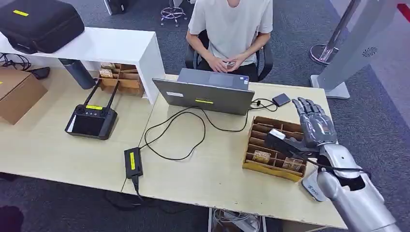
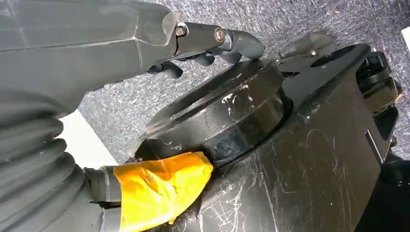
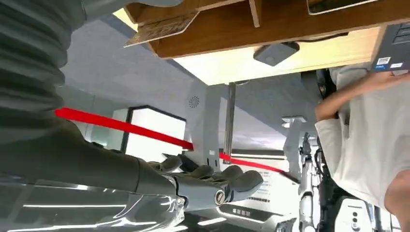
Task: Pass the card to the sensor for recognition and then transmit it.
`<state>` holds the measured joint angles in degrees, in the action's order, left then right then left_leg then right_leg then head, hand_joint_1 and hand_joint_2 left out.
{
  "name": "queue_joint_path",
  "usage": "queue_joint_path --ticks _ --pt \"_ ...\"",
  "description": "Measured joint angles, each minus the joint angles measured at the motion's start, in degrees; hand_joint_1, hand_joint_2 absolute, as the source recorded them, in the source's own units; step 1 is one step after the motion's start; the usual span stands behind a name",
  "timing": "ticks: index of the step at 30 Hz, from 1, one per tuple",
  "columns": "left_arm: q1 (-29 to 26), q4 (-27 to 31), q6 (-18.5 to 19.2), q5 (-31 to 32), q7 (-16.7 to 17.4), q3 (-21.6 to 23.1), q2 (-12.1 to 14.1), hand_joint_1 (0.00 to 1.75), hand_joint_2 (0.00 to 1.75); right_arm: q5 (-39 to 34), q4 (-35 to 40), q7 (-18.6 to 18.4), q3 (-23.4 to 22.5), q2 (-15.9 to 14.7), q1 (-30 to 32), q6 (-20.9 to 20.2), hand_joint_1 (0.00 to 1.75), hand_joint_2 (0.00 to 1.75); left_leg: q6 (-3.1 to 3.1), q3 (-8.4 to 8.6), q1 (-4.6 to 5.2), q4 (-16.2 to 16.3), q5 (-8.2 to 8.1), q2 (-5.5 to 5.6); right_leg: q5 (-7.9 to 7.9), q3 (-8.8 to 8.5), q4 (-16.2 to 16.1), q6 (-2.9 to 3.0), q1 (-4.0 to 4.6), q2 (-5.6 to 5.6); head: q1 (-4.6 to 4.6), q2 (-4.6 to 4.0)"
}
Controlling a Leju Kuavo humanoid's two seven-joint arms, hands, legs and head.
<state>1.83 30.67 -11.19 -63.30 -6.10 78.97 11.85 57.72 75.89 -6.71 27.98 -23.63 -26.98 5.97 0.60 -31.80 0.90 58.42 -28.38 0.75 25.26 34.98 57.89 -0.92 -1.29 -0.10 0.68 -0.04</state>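
Note:
My right hand hovers over the far right end of a wooden divided tray, fingers stretched out and apart, holding nothing. In the right wrist view its fingers are likewise extended and bare. Cards lie in the tray's near slots: one at its left and one at its right; a card also shows in the wrist view. A small black sensor box sits on the desk beyond the tray, cabled to the laptop. My left hand hangs beside my body, holding nothing.
A person sits behind the desk, hands together by the laptop. A black cable loops across the middle to a power brick. A handheld controller, a cardboard box and a white shelf stand at left. A small white device lies under my right forearm.

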Motion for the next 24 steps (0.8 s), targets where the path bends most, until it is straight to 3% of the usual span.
queue_joint_path --ticks 24 --pt "0.0 0.0 0.0 0.0 0.0 0.1 0.1 0.0 1.75 0.0 -2.9 -1.1 0.3 -3.4 1.6 0.7 0.0 1.75 0.0 0.01 0.0 0.0 0.0 -0.02 0.0 0.01 0.0 0.0 0.0 0.01 0.0 0.0"
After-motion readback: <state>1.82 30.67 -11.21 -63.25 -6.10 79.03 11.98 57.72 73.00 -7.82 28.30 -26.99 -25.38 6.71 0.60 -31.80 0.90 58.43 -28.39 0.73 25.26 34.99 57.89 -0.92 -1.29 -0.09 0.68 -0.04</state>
